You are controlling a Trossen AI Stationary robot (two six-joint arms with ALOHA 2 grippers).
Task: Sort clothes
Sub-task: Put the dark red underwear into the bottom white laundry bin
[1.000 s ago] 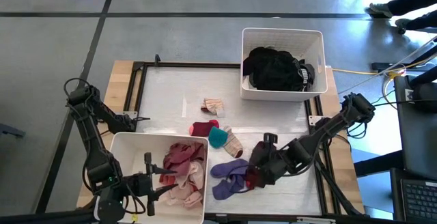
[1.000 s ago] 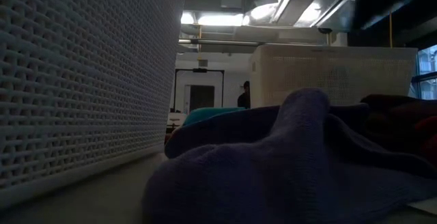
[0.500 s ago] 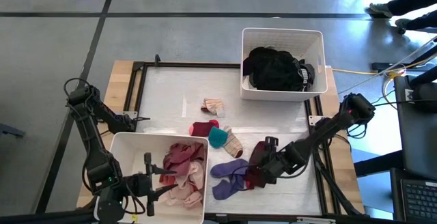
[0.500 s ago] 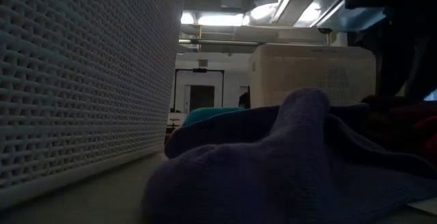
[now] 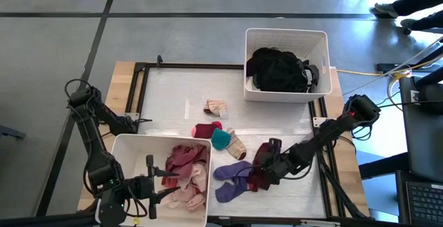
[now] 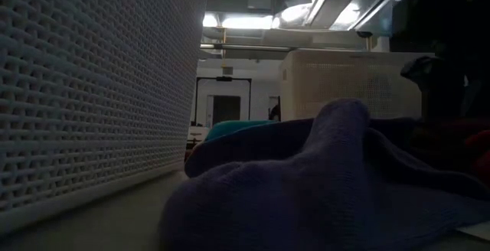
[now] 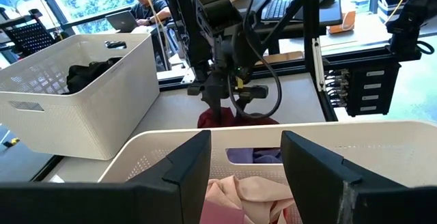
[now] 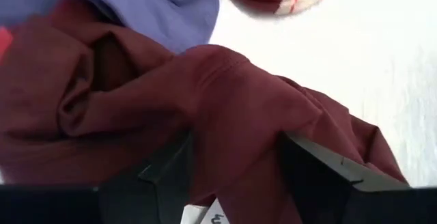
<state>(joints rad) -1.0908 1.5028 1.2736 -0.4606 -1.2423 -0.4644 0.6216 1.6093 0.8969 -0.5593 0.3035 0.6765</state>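
Observation:
A maroon garment (image 5: 254, 180) lies crumpled on the table near its front edge, beside a purple garment (image 5: 232, 178) that fills the low view (image 6: 321, 182). My right gripper (image 5: 264, 170) is down on the maroon garment, open, with a fold between its fingers (image 8: 235, 176). My left gripper (image 5: 168, 184) hovers open over the near left bin (image 5: 124, 144), above pink and maroon clothes (image 7: 239, 197). A teal piece (image 5: 220, 139), a red piece (image 5: 205, 130), a striped sock (image 5: 236, 144) and a beige piece (image 5: 217, 107) lie on the table's middle. My right gripper comes steeply from above onto the maroon garment. Its open fingers (image 8: 171, 176) stand astride a raised fold (image 8: 232, 115), and the cloth bulges up between them and covers their tips. The fold is not pinched. The garment lies on the table.
A white bin (image 5: 287, 32) at the far right holds black clothes (image 5: 280, 71). The near left bin's wall (image 6: 92, 90) stands close beside the purple garment. Bare table lies between the far bin and the loose pieces. A person sits beyond the table (image 7: 147, 5).
My right gripper has sunk down onto the maroon garment, shifting slightly toward the table's right, with its fingers still apart. The clothes on the table lie as before.

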